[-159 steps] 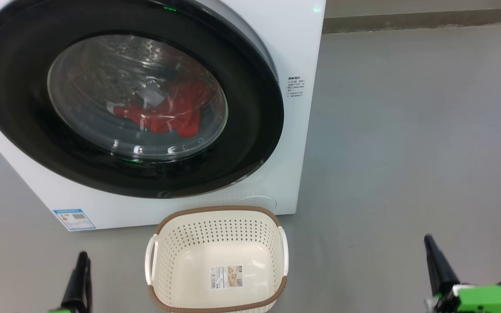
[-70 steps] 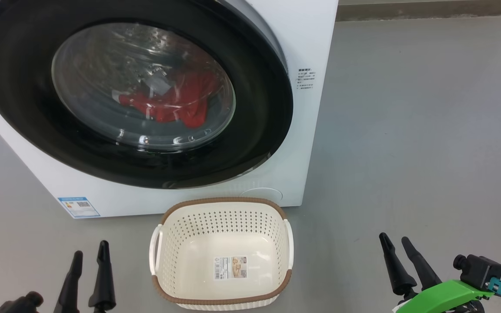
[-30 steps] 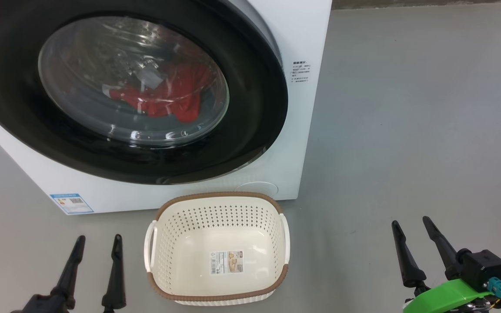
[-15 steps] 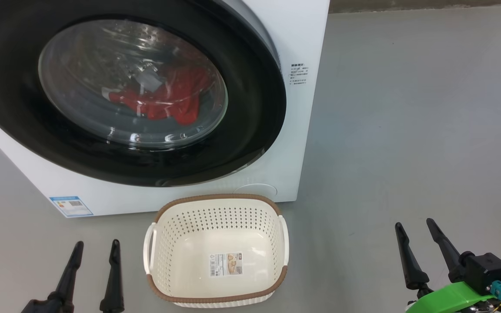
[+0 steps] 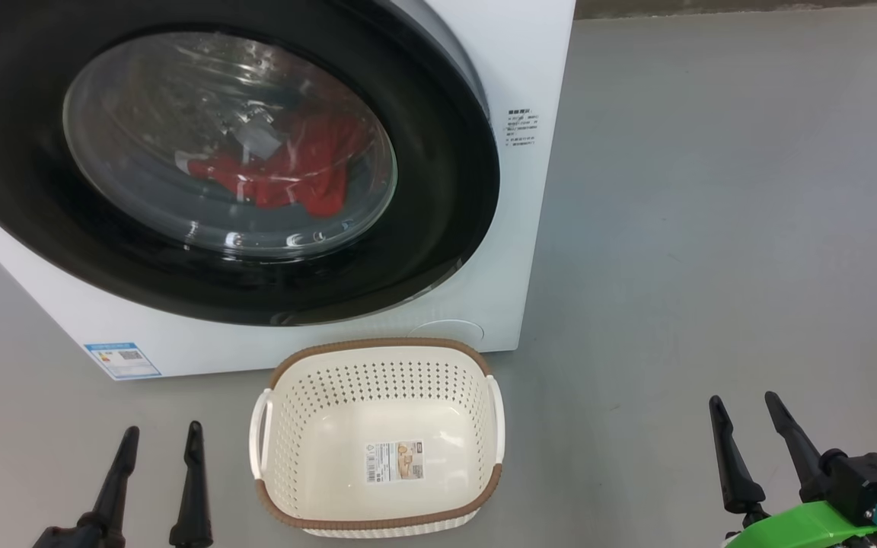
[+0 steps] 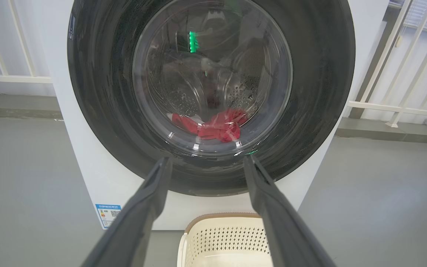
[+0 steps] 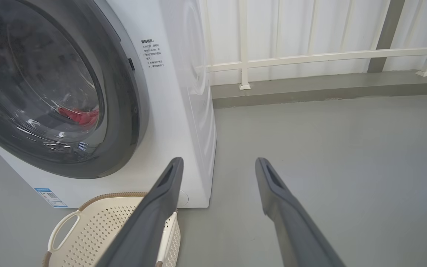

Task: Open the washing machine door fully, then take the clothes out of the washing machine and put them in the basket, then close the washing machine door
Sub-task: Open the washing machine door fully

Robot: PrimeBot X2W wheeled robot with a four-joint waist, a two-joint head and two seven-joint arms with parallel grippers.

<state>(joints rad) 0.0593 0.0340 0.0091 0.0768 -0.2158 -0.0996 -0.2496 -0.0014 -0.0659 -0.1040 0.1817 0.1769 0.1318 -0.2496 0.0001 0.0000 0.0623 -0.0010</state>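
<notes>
The white washing machine [image 5: 530, 68] stands at upper left with its black-rimmed round door [image 5: 438, 190] closed against the front. Red clothes [image 5: 286, 175] lie in the drum behind the glass, also seen as clothes [image 6: 217, 128]. The cream basket [image 5: 377, 445] sits empty on the floor just in front of the machine. My left gripper [image 5: 163, 434] hovers open at lower left, left of the basket. My right gripper [image 5: 743, 403] hovers open at lower right, well clear of the machine. Both hold nothing.
Grey floor [image 5: 712, 228] spreads to the right of the machine. A white railing [image 7: 310, 55] on a low curb runs behind it. A small blue label [image 5: 122, 359] marks the machine's lower front.
Over the last second both grippers have sunk slightly lower in the head view, the right one also a little rightward. Door, clothes and basket stay put.
</notes>
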